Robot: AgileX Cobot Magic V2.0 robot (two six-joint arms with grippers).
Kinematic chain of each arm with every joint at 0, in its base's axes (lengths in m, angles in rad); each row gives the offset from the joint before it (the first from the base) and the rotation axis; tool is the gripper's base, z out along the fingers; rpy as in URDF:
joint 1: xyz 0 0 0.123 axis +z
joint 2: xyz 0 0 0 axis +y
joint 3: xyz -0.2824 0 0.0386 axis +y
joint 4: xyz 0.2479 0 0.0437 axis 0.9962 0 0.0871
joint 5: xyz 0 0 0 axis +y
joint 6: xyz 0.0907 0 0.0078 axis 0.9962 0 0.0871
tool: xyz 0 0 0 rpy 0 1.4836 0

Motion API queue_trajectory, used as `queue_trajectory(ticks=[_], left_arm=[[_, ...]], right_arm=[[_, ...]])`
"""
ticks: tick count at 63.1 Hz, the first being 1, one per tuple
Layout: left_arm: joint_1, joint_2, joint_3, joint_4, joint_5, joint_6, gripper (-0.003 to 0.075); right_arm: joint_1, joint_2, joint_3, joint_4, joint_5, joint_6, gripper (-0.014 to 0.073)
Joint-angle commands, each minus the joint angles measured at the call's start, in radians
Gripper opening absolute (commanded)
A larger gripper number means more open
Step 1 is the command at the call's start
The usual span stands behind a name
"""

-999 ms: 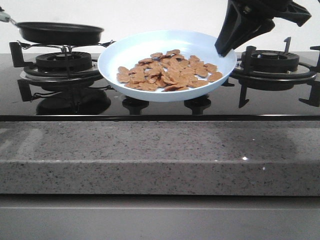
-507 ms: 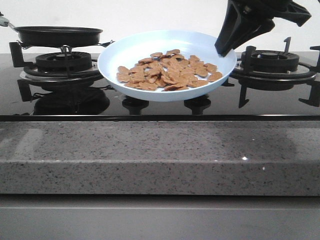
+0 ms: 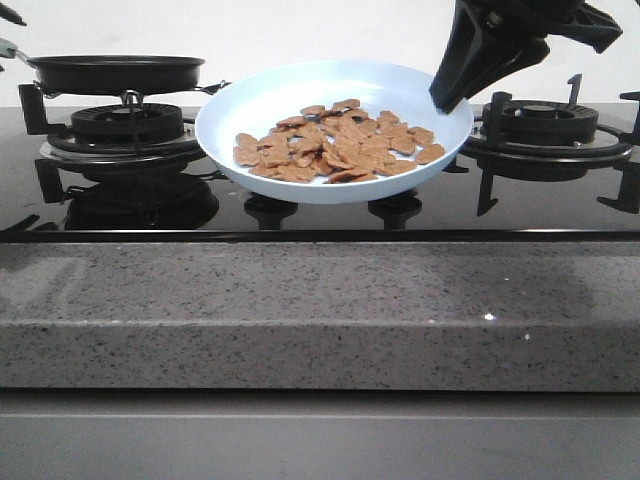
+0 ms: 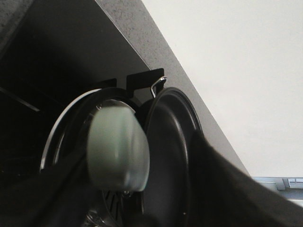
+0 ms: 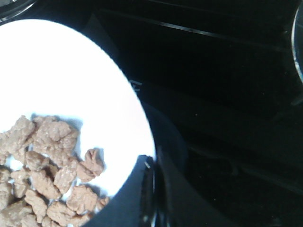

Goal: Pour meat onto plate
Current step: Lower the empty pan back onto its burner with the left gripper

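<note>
The pale blue plate [image 3: 270, 100] hangs tilted over the middle of the hob, and the meat [image 3: 335, 145] lies on it as a heap of orange-brown pieces. My right gripper [image 3: 447, 100] is shut on the plate's right rim. In the right wrist view its dark fingers [image 5: 128, 203] pinch the plate [image 5: 71, 71] at the edge beside the meat [image 5: 47, 161]. The black frying pan [image 3: 115, 73] rests on the left burner. In the left wrist view my left gripper [image 4: 137, 194] stands open around the pan's pale handle [image 4: 118, 146], with a gap on one side.
Black burner grates stand at the left [image 3: 125, 125] and right [image 3: 540, 125] of the glass hob. Two knobs [image 3: 272, 208] sit below the plate. A speckled granite counter edge [image 3: 320, 310] runs across the front.
The frying pan has sunk from a raised, slightly tilted pose to level on the left grate. A dark fingertip now shows at the top left. Plate and right arm have not moved.
</note>
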Motion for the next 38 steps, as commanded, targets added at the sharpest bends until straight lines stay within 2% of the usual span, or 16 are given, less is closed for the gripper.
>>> queue_trajectory(ticks=[1,5,20,38], left_arm=[[-0.002,-0.049,-0.036,-0.052,0.020,-0.002,0.0514],[0.000,-0.049,-0.036,-0.051,0.031,-0.013,0.0538],[0.000,-0.049,-0.036,-0.040,0.074,-0.045,0.0536],[0.000,-0.053,-0.036,0.063,0.120,-0.109,0.0536]], right_arm=[[0.001,-0.045,-0.027,0.017,-0.045,-0.007,-0.0057],[0.001,-0.045,-0.027,0.017,-0.045,-0.007,-0.0057],[0.001,-0.045,-0.027,0.017,-0.045,-0.007,-0.0057],[0.001,-0.045,-0.027,0.017,-0.045,-0.007,-0.0057]])
